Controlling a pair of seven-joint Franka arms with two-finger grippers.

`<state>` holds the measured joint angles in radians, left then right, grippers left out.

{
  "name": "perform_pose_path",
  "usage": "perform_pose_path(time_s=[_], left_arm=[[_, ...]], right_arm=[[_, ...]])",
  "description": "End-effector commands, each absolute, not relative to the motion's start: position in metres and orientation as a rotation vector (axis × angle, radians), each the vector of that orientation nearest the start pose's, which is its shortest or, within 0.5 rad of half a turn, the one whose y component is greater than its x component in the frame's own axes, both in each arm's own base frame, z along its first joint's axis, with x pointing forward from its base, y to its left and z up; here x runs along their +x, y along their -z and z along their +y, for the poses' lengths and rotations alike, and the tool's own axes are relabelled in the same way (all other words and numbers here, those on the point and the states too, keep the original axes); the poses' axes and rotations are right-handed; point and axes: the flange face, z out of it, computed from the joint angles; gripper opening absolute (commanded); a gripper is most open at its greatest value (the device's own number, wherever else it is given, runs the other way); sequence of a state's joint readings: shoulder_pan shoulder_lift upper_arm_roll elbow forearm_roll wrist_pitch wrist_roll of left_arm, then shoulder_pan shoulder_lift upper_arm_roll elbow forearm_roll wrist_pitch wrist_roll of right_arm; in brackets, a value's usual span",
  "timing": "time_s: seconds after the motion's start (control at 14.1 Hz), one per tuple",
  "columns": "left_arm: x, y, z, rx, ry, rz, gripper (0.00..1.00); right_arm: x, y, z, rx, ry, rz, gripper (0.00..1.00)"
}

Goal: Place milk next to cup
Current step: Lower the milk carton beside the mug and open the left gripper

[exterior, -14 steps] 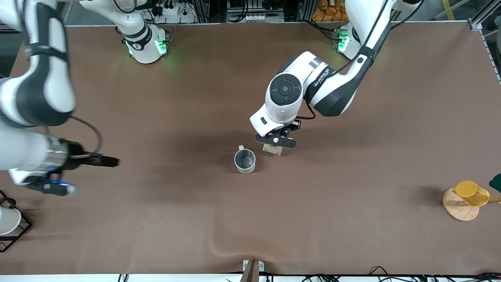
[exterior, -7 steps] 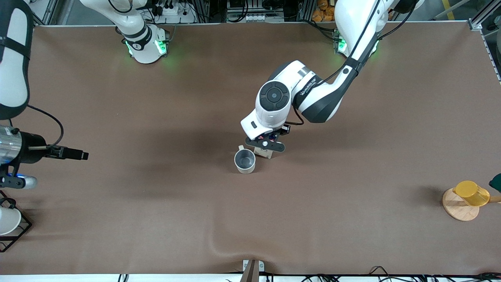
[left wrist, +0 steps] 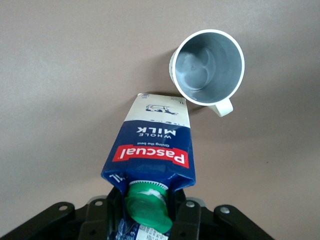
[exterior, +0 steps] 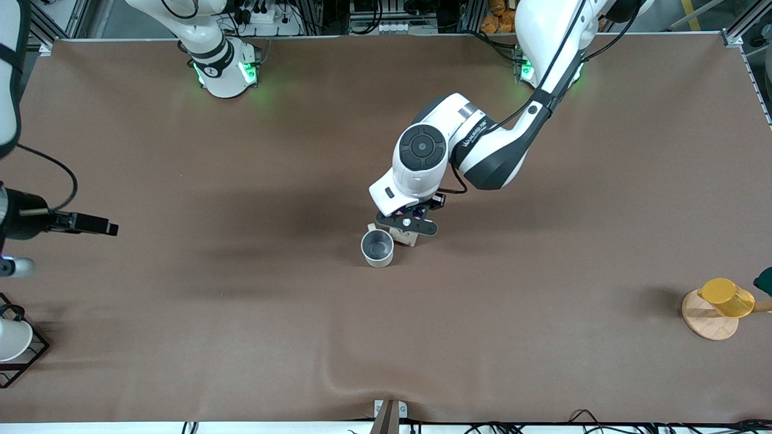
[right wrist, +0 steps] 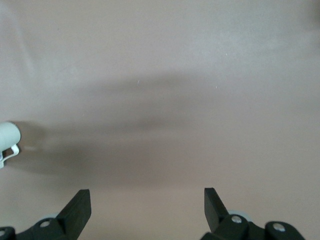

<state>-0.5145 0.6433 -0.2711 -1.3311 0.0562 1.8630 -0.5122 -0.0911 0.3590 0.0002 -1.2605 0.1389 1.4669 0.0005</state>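
Observation:
The milk [left wrist: 152, 150] is a dark blue carton with a red band, whitish lower sides and a green cap [left wrist: 147, 210]. My left gripper [left wrist: 147, 216] is shut on its top, and the carton leans toward the cup. The cup [left wrist: 207, 67] is a pale grey mug standing upright, with its handle pointing away from the front camera. In the front view the left gripper [exterior: 405, 226] hangs low over the milk [exterior: 410, 240], right beside the cup [exterior: 377, 247]. I cannot tell whether the carton's base touches the table. My right gripper [right wrist: 147, 205] is open and empty over bare table at the right arm's end [exterior: 11, 266].
A yellow cup [exterior: 727, 296] hangs on a wooden stand with a round base at the left arm's end, near a dark green object [exterior: 765, 280]. A white cup [exterior: 12, 340] sits in a black wire rack [exterior: 27, 361] at the right arm's end. The brown cloth has a ripple [exterior: 338, 380] near the front edge.
My left gripper has carried the milk toward the right arm's end, close beside the cup. My right arm has drawn back toward its end of the table.

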Motion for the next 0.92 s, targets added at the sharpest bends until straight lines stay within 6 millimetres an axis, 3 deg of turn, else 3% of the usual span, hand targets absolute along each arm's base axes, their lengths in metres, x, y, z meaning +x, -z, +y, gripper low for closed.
perform_pose_path(time_s=[0.0, 0.21, 0.43, 0.64, 0.71, 0.85], left_arm=[[0.541, -0.352, -0.483, -3.142, -0.199, 0.452, 0.4], [0.541, -0.352, -0.485, -3.149, -0.189, 0.464, 0.46], [0.539, -0.353, -0.487, -3.17, -0.211, 0.455, 0.59], [0.538, -0.354, -0.488, -3.173, -0.214, 0.454, 0.65], [0.537, -0.353, -0.488, -3.172, -0.216, 0.451, 0.74], [0.536, -0.35, -0.489, -3.173, -0.223, 0.436, 1.0]], right_arm=[[0.598, -0.583, -0.038, -2.996, -0.206, 0.118, 1.0], [0.565, -0.608, -0.042, -3.004, -0.149, 0.131, 1.0], [0.527, -0.607, -0.034, -3.018, -0.056, 0.129, 1.0], [0.528, -0.601, -0.018, -3.024, -0.065, 0.101, 1.0], [0.528, -0.603, -0.016, -3.029, -0.061, 0.091, 1.0], [0.536, -0.606, -0.019, -3.048, -0.043, 0.092, 1.0]])
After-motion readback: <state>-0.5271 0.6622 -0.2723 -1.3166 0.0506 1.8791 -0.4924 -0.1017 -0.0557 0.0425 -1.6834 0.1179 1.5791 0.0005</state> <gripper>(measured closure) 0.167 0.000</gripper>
